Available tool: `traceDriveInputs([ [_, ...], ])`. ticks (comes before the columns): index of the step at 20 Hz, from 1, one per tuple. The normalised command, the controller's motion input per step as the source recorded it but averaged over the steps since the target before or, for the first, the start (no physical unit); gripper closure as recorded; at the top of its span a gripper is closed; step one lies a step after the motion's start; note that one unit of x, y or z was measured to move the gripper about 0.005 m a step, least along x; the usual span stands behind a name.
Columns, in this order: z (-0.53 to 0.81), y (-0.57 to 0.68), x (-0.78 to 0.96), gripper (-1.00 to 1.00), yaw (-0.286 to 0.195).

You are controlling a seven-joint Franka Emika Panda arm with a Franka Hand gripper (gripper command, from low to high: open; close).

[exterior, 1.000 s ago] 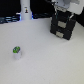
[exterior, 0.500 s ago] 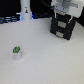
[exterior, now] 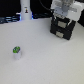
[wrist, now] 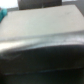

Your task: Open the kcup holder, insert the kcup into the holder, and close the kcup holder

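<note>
This looks like a robotics lab test setup rather than a home. A bare white worktop (exterior: 45, 60) fills the exterior view, backed by darkness at the far edge. A pale robot arm (exterior: 64, 7) hangs over a black drawer unit (exterior: 63, 26) at far right, and a small white kcup with a green lid stands far left.

End effector (exterior: 61, 11) shifted slightly lower over kcup holder (exterior: 63, 27).
</note>
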Motion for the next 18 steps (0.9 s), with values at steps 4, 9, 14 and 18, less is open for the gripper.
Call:
traceDriveInputs([
  [4, 0.02, -0.06, 0.26, 1.00, -0.022],
  [9, 0.07, -0.06, 0.35, 1.00, -0.032],
  [14, 0.11, -0.17, 0.30, 1.00, -0.008],
  [18, 0.06, -0.08, 0.33, 1.00, -0.020],
])
